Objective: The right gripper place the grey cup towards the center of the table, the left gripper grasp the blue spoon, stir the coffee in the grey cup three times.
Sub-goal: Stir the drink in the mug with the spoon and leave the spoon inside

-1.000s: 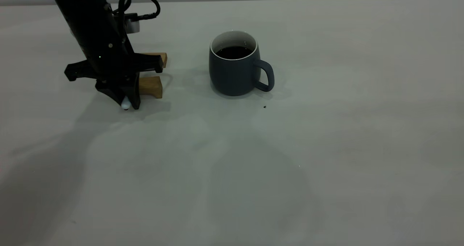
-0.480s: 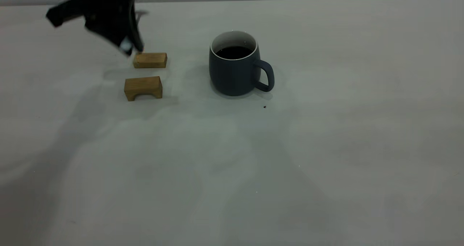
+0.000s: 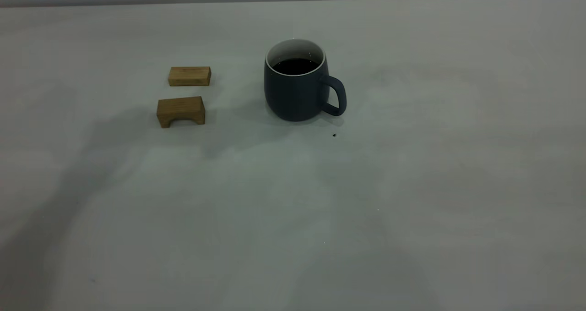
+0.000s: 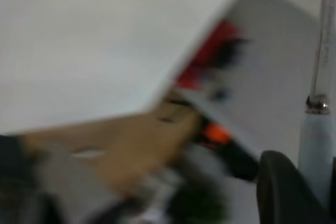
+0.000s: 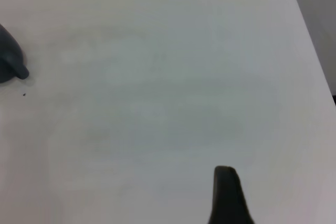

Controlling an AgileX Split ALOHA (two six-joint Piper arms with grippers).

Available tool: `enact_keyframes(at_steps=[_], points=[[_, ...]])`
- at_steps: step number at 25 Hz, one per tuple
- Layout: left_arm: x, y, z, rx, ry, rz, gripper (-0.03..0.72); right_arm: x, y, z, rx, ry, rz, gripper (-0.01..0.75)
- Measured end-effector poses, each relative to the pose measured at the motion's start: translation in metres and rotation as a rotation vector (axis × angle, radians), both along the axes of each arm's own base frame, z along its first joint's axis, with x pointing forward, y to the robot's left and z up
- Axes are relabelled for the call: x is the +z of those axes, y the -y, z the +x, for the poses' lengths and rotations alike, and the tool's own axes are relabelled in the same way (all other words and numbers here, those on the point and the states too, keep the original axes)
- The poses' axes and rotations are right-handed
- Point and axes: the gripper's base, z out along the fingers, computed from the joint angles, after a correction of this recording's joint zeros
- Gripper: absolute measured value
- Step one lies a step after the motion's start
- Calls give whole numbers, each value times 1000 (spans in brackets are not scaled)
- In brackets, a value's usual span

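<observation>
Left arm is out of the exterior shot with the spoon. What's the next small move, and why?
Probably swing the left end effector, which appears to hold the blue-handled spoon, over the grey cup. The cup stands mid-table, its coffee open with nothing above it, and the right end effector is clear of it.

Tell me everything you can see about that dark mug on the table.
The grey cup is a rounded, matte slate-grey mug, seemingly ceramic, with a white inside and rim. Its one loop handle points to the exterior view's right. It stands upright on the table, near the middle towards the back, holding dark coffee well below the rim. Nothing else touches it.
</observation>
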Motion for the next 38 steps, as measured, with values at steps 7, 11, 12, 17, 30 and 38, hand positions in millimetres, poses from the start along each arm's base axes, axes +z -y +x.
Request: enact_keyframes(at_steps=[7, 11, 12, 17, 30, 38], points=[[7, 7, 17, 292, -241, -208, 139, 0, 0, 0, 0, 0, 0, 541], [-9, 10, 22, 436, -526, -262, 137, 0, 0, 0, 0, 0, 0, 541], [-14, 10, 23, 467, -591, -267, 137, 0, 0, 0, 0, 0, 0, 541], [-44, 11, 32, 593, -838, -326, 135, 0, 0, 0, 1, 0, -1, 541], [-114, 12, 51, 729, -957, -309, 131, 0, 0, 0, 0, 0, 0, 541], [-129, 15, 55, 693, -976, -314, 128, 0, 0, 0, 0, 0, 0, 541]])
